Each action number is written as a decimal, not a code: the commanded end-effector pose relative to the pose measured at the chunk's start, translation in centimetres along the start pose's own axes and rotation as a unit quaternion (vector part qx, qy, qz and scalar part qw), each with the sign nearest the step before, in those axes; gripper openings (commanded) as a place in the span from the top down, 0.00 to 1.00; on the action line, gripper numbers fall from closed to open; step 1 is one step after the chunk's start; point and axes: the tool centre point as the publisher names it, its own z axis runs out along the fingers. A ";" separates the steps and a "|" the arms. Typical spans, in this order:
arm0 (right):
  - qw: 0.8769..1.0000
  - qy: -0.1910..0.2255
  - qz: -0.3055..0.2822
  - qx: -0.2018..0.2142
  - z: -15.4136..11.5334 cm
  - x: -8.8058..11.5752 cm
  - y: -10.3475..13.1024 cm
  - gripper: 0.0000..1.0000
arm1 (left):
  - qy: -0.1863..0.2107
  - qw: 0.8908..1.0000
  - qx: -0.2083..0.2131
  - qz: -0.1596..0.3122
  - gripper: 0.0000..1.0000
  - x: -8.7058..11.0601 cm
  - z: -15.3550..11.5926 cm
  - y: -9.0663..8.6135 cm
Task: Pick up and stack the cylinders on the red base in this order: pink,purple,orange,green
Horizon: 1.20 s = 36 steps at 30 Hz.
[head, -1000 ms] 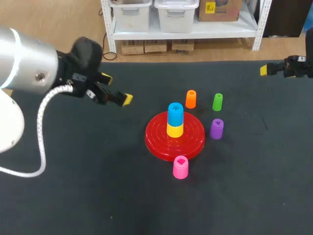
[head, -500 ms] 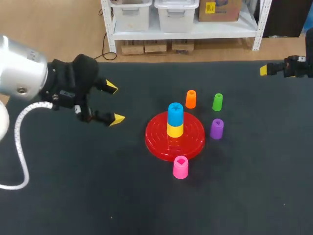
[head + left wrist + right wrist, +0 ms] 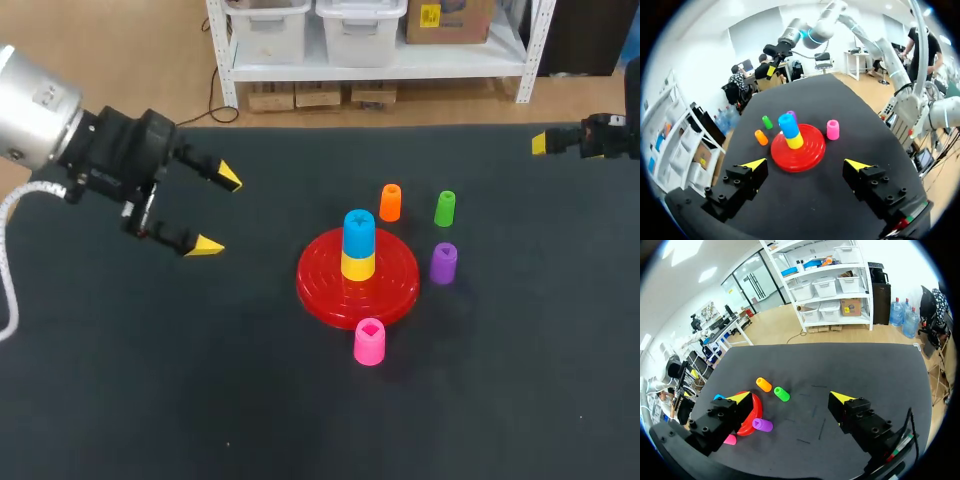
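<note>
Nearest the robot, the small pink plastic cylinder (image 3: 369,341) stands upright on the black cloth-covered table (image 3: 300,420), just beside the near rim of the round, ridged red plastic base (image 3: 325,290). On the middle of the base a yellow plastic cylinder (image 3: 357,266) carries a blue plastic cylinder (image 3: 358,232), the two making a short upright stack. Left of the base and well apart from it, the left gripper (image 3: 218,213) hangs above the table, pointing toward the base, its two yellow-tipped fingers spread wide with nothing between them. Right of the base, just beside its rim, the purple plastic cylinder (image 3: 443,263) stands upright. Farther back, the orange plastic cylinder (image 3: 390,202) stands just past the base's far rim, and the green plastic cylinder (image 3: 445,208) stands near it on the right, not touching it. By the table's far right edge, the right gripper (image 3: 790,398) hangs well apart from every cylinder, its fingers wide apart and empty.
</note>
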 end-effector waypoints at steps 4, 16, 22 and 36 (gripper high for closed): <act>1.000 0.000 0.000 0.000 0.0 0.0 0.0 0.00 | 0.032 0.996 0.017 -0.081 0.00 2.3 0.0 1.4; 1.000 0.000 0.000 0.000 0.0 0.0 0.0 0.00 | 0.063 0.992 -0.029 -0.105 0.00 2.3 0.4 2.3; 1.000 0.000 0.000 0.000 0.0 0.0 0.0 0.00 | 0.085 0.985 -0.060 -0.136 0.00 2.5 0.0 2.3; 1.000 0.000 0.000 0.000 0.0 0.0 0.0 0.00 | 0.085 0.985 -0.060 -0.136 0.00 2.5 0.0 2.3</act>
